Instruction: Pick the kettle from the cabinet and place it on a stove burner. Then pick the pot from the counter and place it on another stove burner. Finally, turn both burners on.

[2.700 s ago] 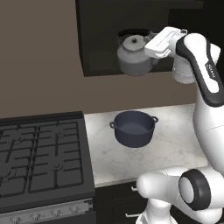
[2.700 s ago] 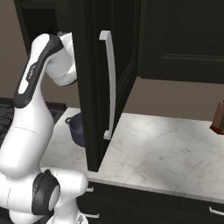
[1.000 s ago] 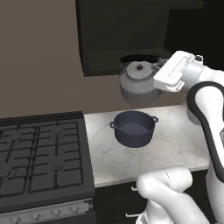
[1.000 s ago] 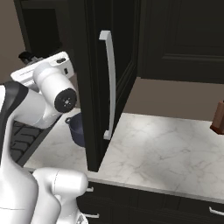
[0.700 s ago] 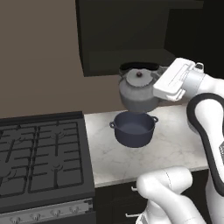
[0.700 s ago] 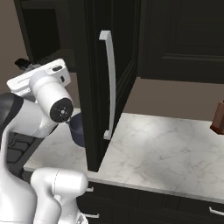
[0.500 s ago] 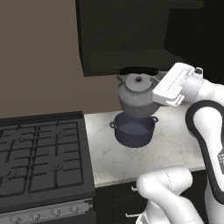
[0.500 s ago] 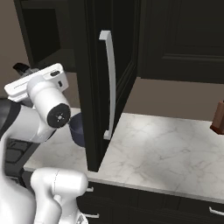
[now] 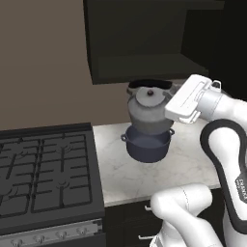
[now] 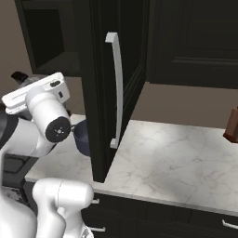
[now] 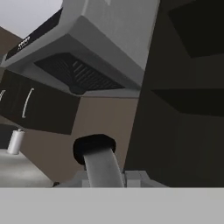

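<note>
The silver-grey kettle (image 9: pixel 147 109) hangs in the air just outside the black cabinet (image 9: pixel 140 60), in line with the dark blue-grey pot (image 9: pixel 146 145) only in the left base view. My gripper (image 9: pixel 167 89) is shut on the kettle's black arched handle from the right. The pot sits on the white marble counter (image 9: pixel 190 155), also seen behind the door edge as pot (image 10: pixel 82 137). In the hand view the kettle's black handle (image 11: pixel 93 147) is close in front of the camera. The stove burners (image 9: pixel 44 170) lie under black grates to the left of the counter.
The open cabinet door with a long silver handle (image 10: pixel 116 88) stands to the arm's right, over the counter (image 10: pixel 176 160). A brown object (image 10: pixel 231 124) is at the far right. A grey range hood (image 11: pixel 87 43) hangs above the stove.
The kettle has come out of the cabinet recess, moving down and slightly left with my gripper, and now hovers off to the pot's left in the right base view. The pot has stayed put.
</note>
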Controlling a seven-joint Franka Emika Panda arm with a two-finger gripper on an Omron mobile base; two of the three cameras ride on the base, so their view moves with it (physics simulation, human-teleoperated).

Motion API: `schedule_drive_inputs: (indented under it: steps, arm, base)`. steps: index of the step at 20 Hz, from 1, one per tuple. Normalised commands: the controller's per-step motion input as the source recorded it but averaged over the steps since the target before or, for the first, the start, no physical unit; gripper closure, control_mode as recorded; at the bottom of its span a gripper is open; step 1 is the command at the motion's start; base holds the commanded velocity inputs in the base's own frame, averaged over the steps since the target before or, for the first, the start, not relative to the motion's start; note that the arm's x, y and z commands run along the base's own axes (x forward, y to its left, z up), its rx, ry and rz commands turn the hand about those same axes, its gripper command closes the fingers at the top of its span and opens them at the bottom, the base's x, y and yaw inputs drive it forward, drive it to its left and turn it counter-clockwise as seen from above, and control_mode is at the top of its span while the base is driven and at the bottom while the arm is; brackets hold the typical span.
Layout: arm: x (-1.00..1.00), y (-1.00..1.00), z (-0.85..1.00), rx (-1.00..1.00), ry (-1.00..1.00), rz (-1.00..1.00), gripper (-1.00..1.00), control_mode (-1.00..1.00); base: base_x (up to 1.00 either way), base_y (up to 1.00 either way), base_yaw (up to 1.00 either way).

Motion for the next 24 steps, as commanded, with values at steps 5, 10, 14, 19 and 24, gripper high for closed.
schedule_drive_inputs:
  steps: [5, 10, 14, 19, 24]
  arm:
    - [-0.42, 0.0, 0.0, 0.0, -0.06, 0.0, 1.0, -1.0]
    - [-0.51, 0.04, 0.0, 0.0, -0.03, 0.0, 1.0, -1.0]
    - [-0.41, 0.24, -0.01, 0.0, 0.0, -0.03, 1.0, -1.0]
    - [-0.21, 0.29, -0.06, 0.0, 0.0, -0.04, 1.0, -1.0]
    - [0.12, 0.24, 0.0, 0.0, 0.0, -0.08, 1.0, -1.0]
  base:
    - [0.0, 0.0, 0.0]
    - [0.0, 0.0, 0.0]
    - [0.0, 0.0, 0.0]
    - [0.0, 0.0, 0.0]
    - [0.0, 0.0, 0.0]
